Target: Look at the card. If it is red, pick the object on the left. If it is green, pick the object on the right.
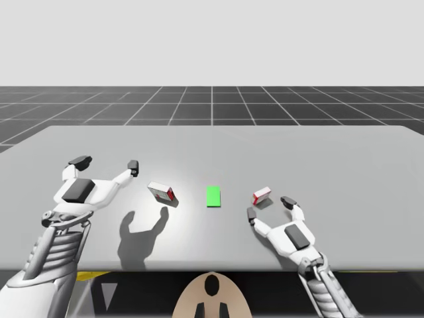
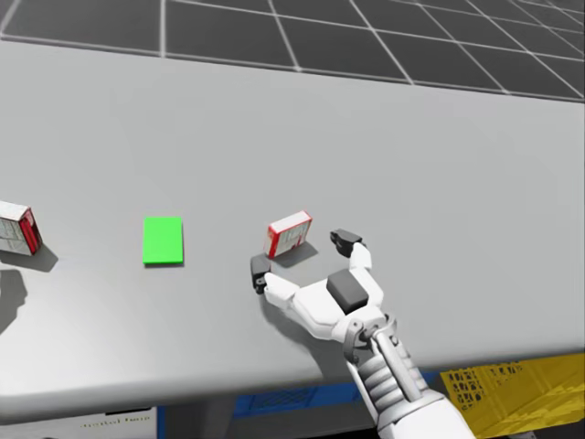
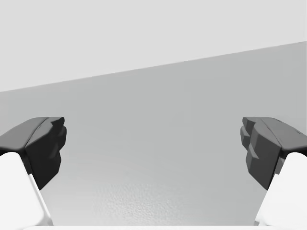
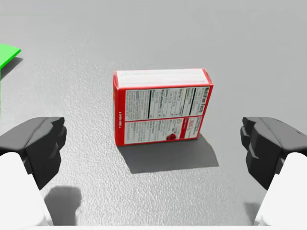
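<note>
A green card [image 1: 213,196] [image 2: 164,240] lies flat at the table's middle. To its right rests a small red and white box [image 1: 262,195] [image 2: 289,234] [image 4: 162,107]. My right gripper [image 1: 269,208] [image 2: 303,255] [image 4: 153,148] is open just short of this box, which lies ahead of its spread fingers, untouched. Another red and white box [image 1: 161,193] [image 2: 18,230] sits left of the card. My left gripper [image 1: 106,163] [image 3: 153,148] is open, raised above the table to the left of that box, with nothing between its fingers.
The grey table [image 1: 344,172] stretches wide behind the objects. Its front edge [image 2: 228,384] runs close under my right forearm. A yellow crate [image 2: 512,389] stands below the table at the right.
</note>
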You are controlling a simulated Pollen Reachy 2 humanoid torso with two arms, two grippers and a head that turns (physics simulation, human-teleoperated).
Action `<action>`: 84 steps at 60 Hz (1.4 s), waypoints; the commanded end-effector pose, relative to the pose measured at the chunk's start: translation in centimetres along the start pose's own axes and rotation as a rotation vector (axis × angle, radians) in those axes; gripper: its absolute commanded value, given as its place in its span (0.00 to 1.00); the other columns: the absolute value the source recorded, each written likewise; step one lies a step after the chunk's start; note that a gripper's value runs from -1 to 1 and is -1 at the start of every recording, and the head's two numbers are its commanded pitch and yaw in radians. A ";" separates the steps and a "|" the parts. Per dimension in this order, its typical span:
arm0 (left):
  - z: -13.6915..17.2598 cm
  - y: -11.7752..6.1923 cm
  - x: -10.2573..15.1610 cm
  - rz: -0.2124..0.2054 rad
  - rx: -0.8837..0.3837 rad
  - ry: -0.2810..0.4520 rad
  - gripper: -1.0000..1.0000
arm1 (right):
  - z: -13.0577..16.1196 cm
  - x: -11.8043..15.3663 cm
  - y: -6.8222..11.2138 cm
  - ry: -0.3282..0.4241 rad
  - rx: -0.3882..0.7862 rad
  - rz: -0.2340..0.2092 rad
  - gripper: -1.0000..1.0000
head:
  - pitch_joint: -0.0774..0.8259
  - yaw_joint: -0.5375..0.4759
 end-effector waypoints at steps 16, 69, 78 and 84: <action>-0.1 -0.1 -0.1 -0.003 0.002 -0.002 0.00 | -4.6 -0.7 -0.8 0.080 0.029 -0.019 0.00 | 0.81 0.24; -0.3 -0.5 -0.4 -0.015 -0.006 0.008 0.00 | -6.4 -0.7 -1.3 0.116 0.053 -0.097 1.00 | 0.69 0.22; -0.3 -0.6 -0.5 -0.019 -0.007 0.009 0.00 | -6.3 -0.7 -1.3 0.110 0.054 -0.099 1.00 | 0.55 0.21; -0.2 -0.7 -0.5 -0.025 -0.007 0.011 0.00 | -6.3 -0.7 -1.3 0.106 0.055 -0.099 1.00 | 0.48 0.20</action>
